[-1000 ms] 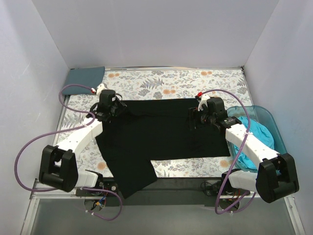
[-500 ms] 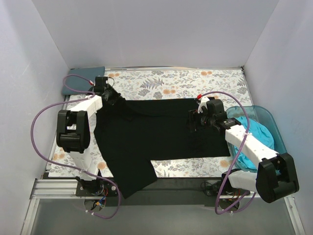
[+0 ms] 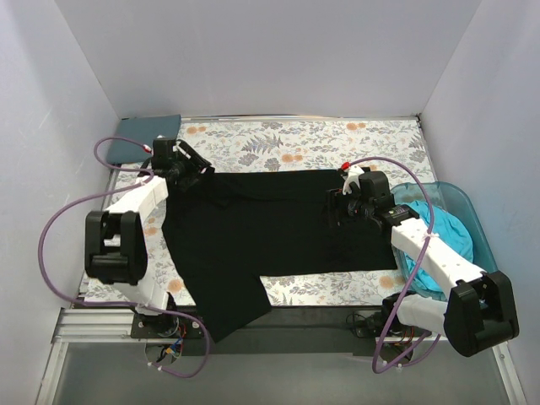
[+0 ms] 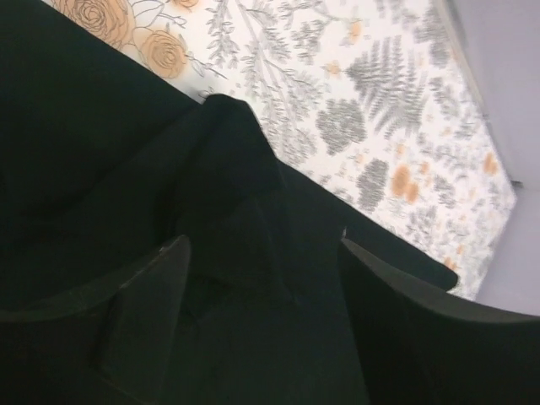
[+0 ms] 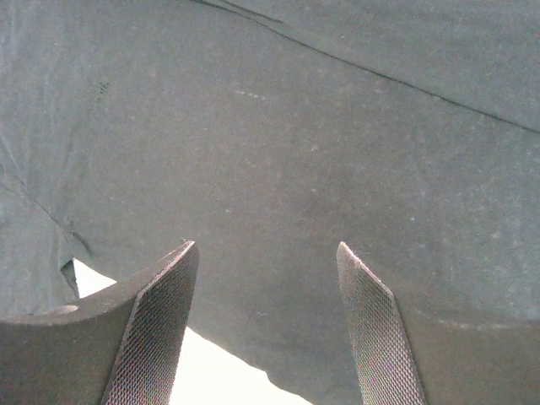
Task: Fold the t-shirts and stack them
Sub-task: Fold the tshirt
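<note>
The floral table cloth (image 3: 278, 139) covers your whole work surface, and the black t-shirt (image 3: 270, 228) lies spread flat across the middle of it. The shirt runs from the left arm to the right arm. One long flap reaches down at the left and over the near edge of the table.

At your right, the translucent teal tub (image 3: 462, 199) sits off the side of the cloth with the turquoise t-shirt (image 3: 447, 232) crumpled inside it. In the far left corner you can see the slate blue-grey t-shirt (image 3: 139, 131) lying flat, well apart from the black one.

Your left gripper (image 3: 192, 169) is at the far left corner of the black shirt. In the left wrist view its fingers (image 4: 143, 295) stand apart, and a raised bunch of black cloth (image 4: 228, 160) sits just ahead of them against the flower print. Whether the pads touch the cloth, you cannot tell.

Your right gripper (image 3: 333, 207) is over the right part of the shirt. In the right wrist view its fingers (image 5: 156, 312) are spread wide above smooth dark fabric (image 5: 278, 126), gripping nothing. A sliver of pale table cloth shows at the lower left.
</note>
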`<state>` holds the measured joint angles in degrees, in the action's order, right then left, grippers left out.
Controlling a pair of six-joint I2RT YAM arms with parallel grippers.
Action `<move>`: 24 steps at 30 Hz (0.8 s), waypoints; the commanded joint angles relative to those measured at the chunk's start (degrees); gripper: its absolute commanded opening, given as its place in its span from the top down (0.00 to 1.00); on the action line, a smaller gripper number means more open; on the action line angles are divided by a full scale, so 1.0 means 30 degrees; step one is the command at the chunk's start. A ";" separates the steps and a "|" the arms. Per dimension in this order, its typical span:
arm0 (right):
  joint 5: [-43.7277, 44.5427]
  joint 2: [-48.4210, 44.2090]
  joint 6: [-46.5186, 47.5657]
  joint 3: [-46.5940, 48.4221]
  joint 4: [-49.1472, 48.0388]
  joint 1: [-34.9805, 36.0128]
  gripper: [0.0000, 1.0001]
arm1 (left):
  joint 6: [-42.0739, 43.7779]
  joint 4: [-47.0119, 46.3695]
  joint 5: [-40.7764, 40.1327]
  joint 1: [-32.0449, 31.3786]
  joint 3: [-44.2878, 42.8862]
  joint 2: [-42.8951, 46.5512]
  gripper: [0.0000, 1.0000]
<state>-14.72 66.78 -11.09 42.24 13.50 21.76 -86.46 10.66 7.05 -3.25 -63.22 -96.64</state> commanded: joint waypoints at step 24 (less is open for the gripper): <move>0.1039 -0.1460 0.0680 -0.0485 0.0130 -0.0016 0.38 | -0.0186 0.0199 -0.3843 -0.3752 0.4199 0.1482 0.63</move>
<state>-12.99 63.99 -10.13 41.30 13.78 21.76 -87.24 12.01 -2.39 -14.11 -48.56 -91.77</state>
